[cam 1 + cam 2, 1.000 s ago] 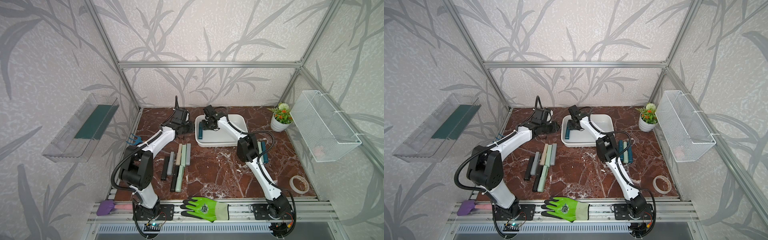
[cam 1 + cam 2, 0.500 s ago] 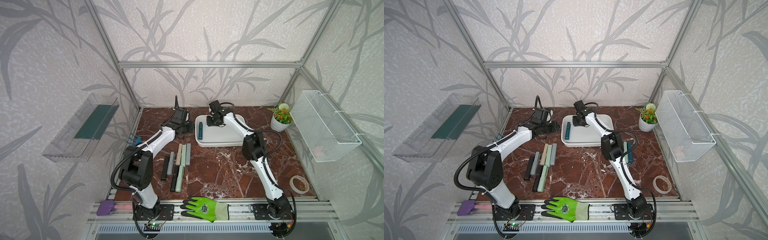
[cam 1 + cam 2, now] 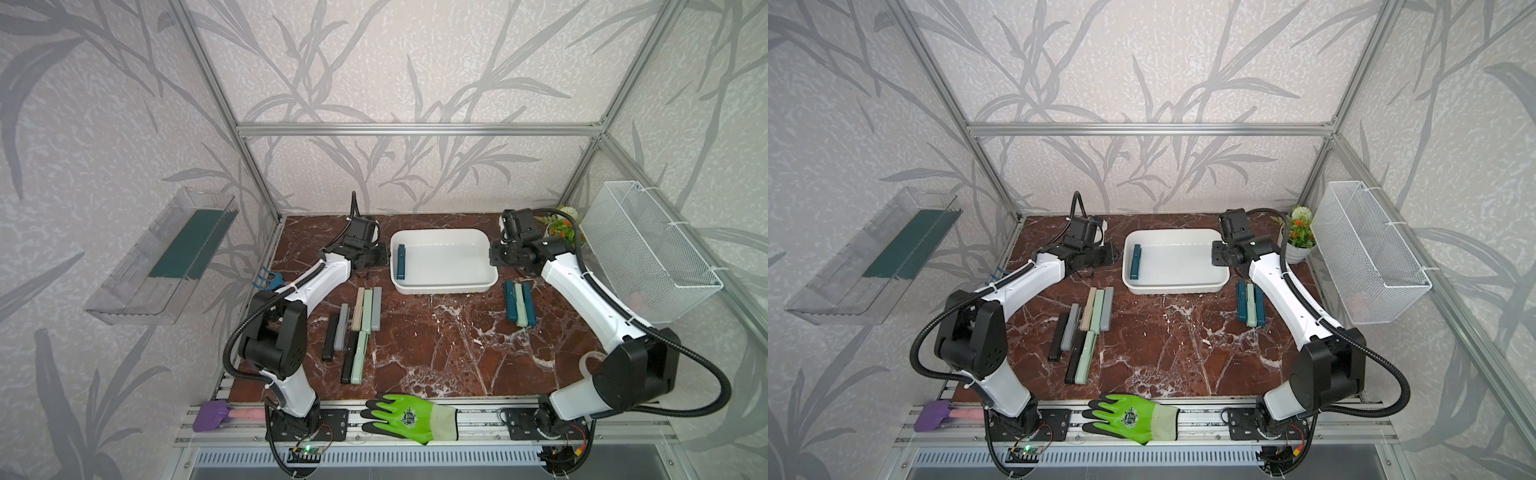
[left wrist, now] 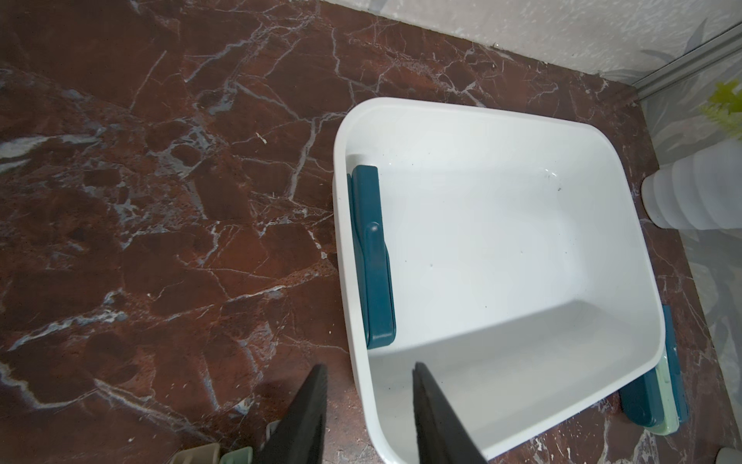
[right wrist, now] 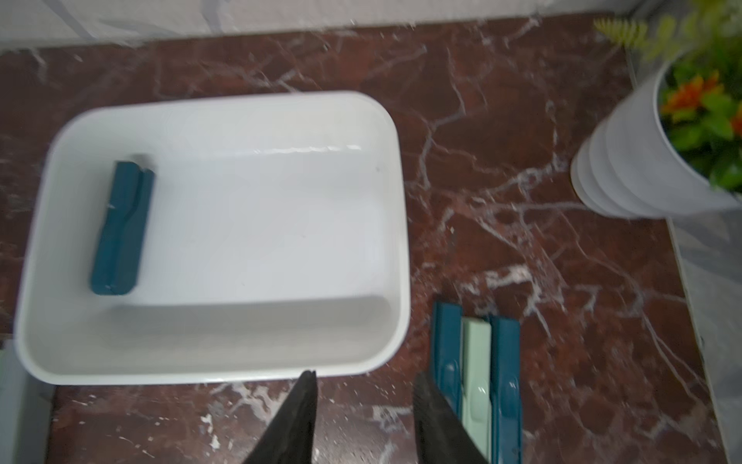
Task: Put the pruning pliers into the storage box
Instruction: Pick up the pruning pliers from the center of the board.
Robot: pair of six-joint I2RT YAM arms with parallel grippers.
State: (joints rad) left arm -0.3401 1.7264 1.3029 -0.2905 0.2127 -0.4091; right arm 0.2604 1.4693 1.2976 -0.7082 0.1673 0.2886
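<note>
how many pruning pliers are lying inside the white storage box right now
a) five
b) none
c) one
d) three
c: in both top views and both wrist views, a single dark teal pruning pliers lies along one end wall of the white storage box, and the rest of the box floor is bare.

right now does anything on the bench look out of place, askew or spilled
Nothing spilled or damaged. The green glove lies across the front metal rail, off the marble, and the purple trowel sits on that rail too. One teal pruning plier lies along a side wall of the storage box.
</note>
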